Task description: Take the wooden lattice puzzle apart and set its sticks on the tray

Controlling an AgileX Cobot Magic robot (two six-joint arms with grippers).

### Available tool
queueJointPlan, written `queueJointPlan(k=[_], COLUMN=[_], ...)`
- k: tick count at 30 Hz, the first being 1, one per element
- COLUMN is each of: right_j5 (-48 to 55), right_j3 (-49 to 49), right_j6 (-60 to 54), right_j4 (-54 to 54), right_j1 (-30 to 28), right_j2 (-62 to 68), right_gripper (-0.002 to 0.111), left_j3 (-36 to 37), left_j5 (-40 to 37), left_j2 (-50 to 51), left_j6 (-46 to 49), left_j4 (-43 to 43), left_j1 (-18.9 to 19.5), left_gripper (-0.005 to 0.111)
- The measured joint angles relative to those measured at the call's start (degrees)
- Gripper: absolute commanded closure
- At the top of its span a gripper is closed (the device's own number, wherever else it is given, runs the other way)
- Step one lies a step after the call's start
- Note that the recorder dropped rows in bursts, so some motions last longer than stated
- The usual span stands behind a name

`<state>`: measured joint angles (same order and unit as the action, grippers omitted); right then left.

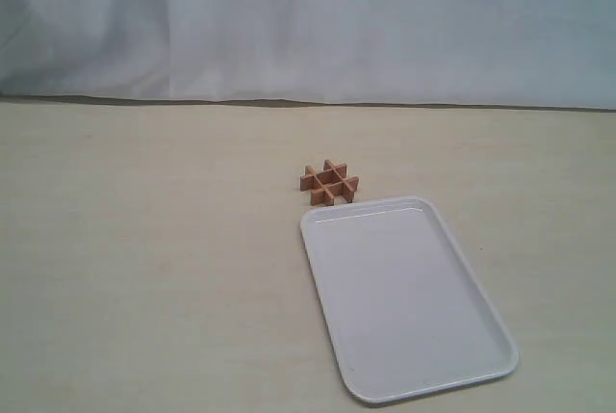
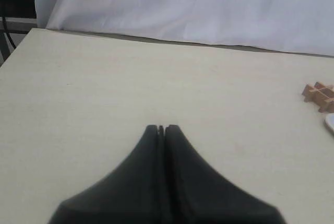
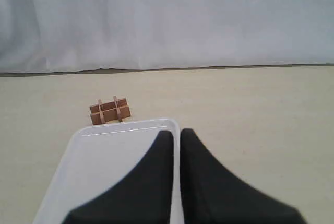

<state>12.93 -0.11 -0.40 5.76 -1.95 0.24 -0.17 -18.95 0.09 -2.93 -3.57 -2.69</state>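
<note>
Puzzle intact on the table, sticks interlocked, just beside the tray at its far corner; contact cannot be told. Tray holds nothing. Right gripper, fingers nearly closed, faces the puzzle across the tray and is judged the nearer arm. Left gripper, closed and empty, sits well apart from the puzzle.

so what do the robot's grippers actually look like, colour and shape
Only the fingers show, in the wrist views. The left gripper and right gripper look alike: two plain matte black fingers each, broad at the base and curving in to narrow blunt tips. No markings or cables show; the arms are out of view.
</note>
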Motion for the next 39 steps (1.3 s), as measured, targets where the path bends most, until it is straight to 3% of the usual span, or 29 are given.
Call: queueJointPlan(k=[13, 29, 32, 34, 37, 39], right_j5=[-2.66, -35.67, -45.70, -49.57, -49.55, -47.74], right_j3=[0.00, 0.00, 0.00, 0.00, 0.00, 0.00], right_j6=[0.00, 1.63, 10.69, 22.89, 44.72, 52.07], right_j4=[0.00, 0.00, 0.00, -0.69, -7.00, -12.09], right_j1=[0.00, 0.00, 0.00, 0.00, 0.00, 0.00], right_j2=[0.00, 0.00, 0.00, 0.00, 0.00, 0.00], right_gripper=[0.104, 0.104, 0.104, 0.104, 0.104, 0.104], left_j3=[0.00, 0.00, 0.00, 0.00, 0.00, 0.00], left_j5=[-0.10, -0.10, -0.10, -0.10, -0.10, -0.10], left_j2=[0.00, 0.00, 0.00, 0.00, 0.00, 0.00], left_j6=[0.00, 0.00, 0.00, 0.00, 0.00, 0.00], left_j4=[0.00, 0.00, 0.00, 0.00, 0.00, 0.00], left_j1=[0.00, 0.00, 0.00, 0.00, 0.00, 0.00], left_gripper=[0.107, 0.107, 0.107, 0.107, 0.107, 0.107])
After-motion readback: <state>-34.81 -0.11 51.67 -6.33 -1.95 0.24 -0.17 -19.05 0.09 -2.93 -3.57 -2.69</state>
